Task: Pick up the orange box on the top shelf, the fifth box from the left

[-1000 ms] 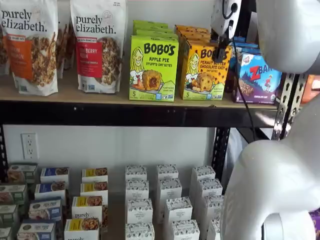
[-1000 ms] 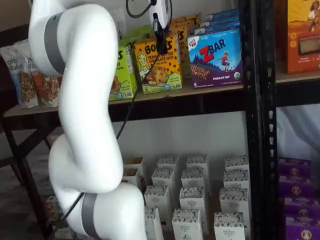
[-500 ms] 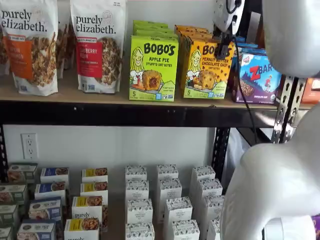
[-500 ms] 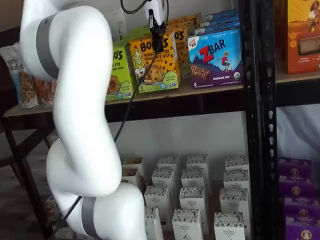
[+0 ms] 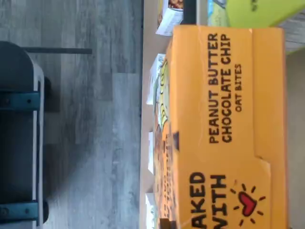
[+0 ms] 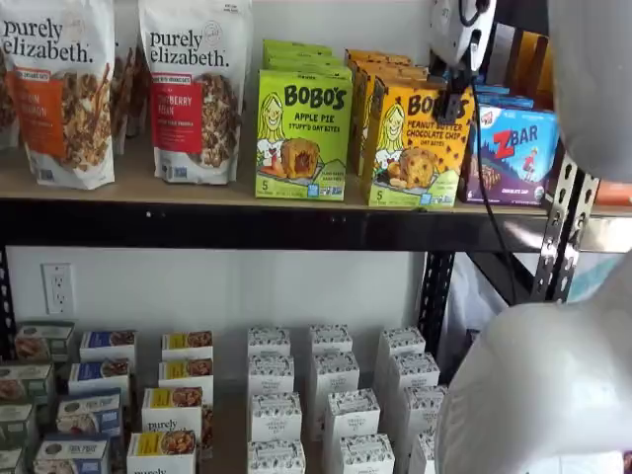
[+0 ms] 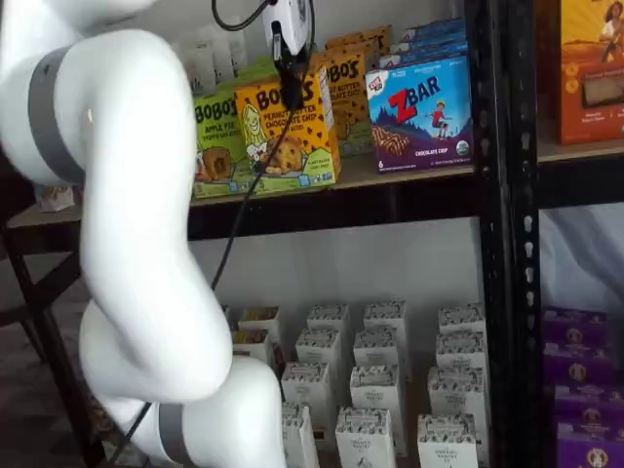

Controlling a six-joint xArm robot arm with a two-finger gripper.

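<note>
Tool: white-bodied two-finger tool with black fingers point(image 7: 290, 93), reaching down from above onto the top edge of the carton; fingers closed on it, no gap showing beyond the box's own thickness.

Held item: orange-yellow cardboard Bobo's Peanut Butter Chocolate Chip box point(image 7: 288, 136), gripped at its upper edge; also seen at point(image 6: 420, 143).

Box location: at the front lip of the long tan wooden top shelf with black metal front beam point(image 6: 197, 188), tilted, forward of the row of like cartons behind it. Whether its base touches the board, cannot tell.

Neighbours: lime-green Bobo's Apple Pie carton point(image 6: 302, 133) just beside it on one side; blue-purple ZBar carton point(image 7: 419, 112) near on the other.

Wrist view: the box's orange top panel point(image 5: 224, 129) fills about a third of the picture, grey plank floor point(image 5: 90, 143) beyond the shelf edge.

Key relation: box hangs straight below the tool, long axis upright, broad printed face toward the aisle. Judgement: clear path is outward, away from the shelf.

Risk: tilted carton could clip the green neighbour.
</note>
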